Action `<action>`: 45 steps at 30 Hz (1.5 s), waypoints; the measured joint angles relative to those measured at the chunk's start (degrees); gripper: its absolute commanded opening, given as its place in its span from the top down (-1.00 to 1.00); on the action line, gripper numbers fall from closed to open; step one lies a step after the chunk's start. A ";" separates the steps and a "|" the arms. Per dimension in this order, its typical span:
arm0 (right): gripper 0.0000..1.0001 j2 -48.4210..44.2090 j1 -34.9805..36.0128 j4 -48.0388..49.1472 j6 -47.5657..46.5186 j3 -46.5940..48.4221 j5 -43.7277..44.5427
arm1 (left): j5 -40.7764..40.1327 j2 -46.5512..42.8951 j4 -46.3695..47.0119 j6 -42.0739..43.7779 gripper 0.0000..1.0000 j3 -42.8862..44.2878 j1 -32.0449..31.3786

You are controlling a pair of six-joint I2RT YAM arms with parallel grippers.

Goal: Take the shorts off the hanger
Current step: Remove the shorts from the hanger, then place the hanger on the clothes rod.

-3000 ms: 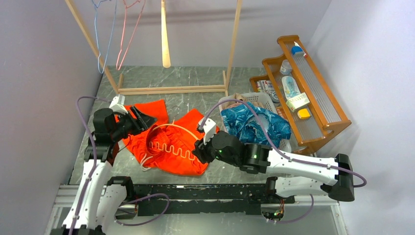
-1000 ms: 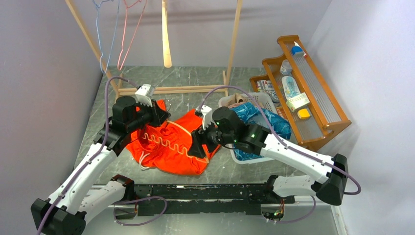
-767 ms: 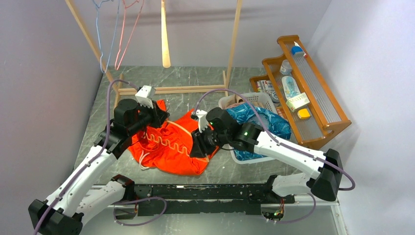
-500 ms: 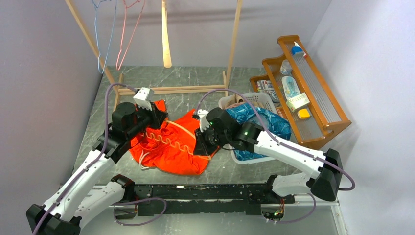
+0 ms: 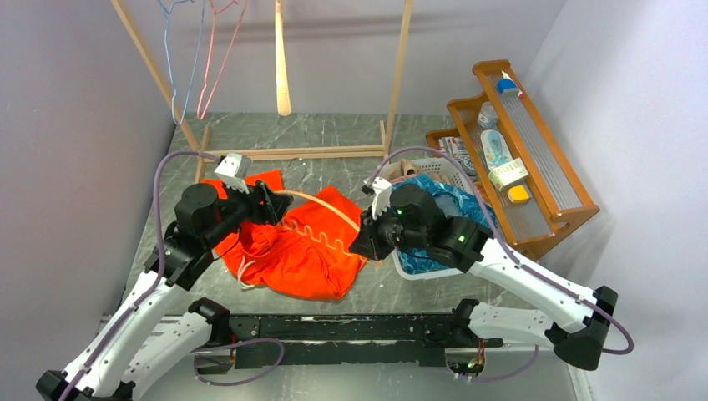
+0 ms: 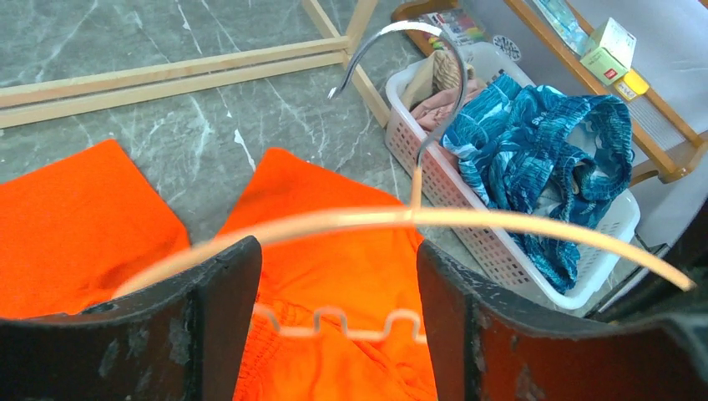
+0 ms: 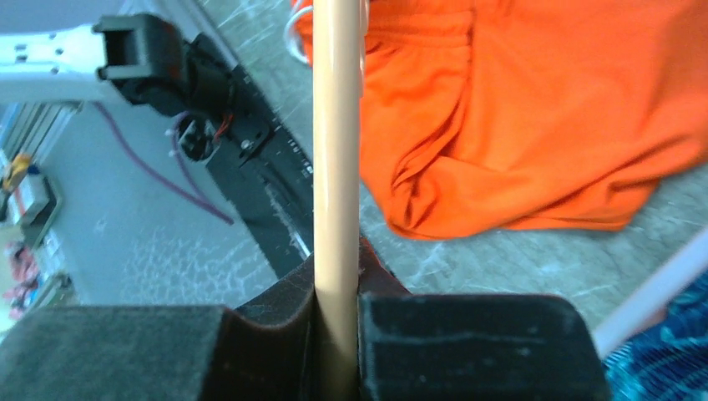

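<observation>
Top external view, from the left: the left gripper (image 5: 264, 204) hangs wide open above the orange shorts (image 5: 292, 263). They lie crumpled on the grey marbled bench (image 5: 376, 292), already free of the wavy lower bar of the hanger (image 6: 501, 224). Their soft, floppy waistband no longer needs drawing off the bar. The hanger is a thin, smooth beige arc with a steel hook, likely slick. The right gripper (image 7: 337, 311) clamps narrowly on it and should hold it level. Further right, a white lattice basket (image 6: 493, 251) holds blue leafy shorts (image 6: 543, 142).
</observation>
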 measured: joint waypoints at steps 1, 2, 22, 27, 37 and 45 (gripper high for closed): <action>1.00 -0.59 -0.57 0.11 0.26 -0.48 0.68 | -0.04 -0.70 -0.46 -0.02 -0.55 0.00 0.00; 1.00 -1.03 -1.07 0.35 0.55 -1.20 1.29 | -0.07 -1.25 -0.87 -0.02 -0.59 0.00 0.00; 1.00 -9.97 -3.41 -3.19 1.09 0.13 22.03 | -23.71 -9.75 -11.69 -6.27 -0.86 -0.11 0.00; 1.00 -10.08 -3.45 -3.39 -0.13 1.03 30.38 | -30.23 -11.08 -15.13 -7.56 -0.88 -0.15 0.00; 1.00 -1.79 -3.45 5.92 -8.17 7.45 42.10 | -36.46 -17.38 -15.39 -6.12 -0.98 -5.79 0.00; 1.00 9.18 -3.52 15.91 -16.92 16.15 45.42 | -36.39 -15.28 -14.38 -3.65 -0.97 -8.52 0.00</action>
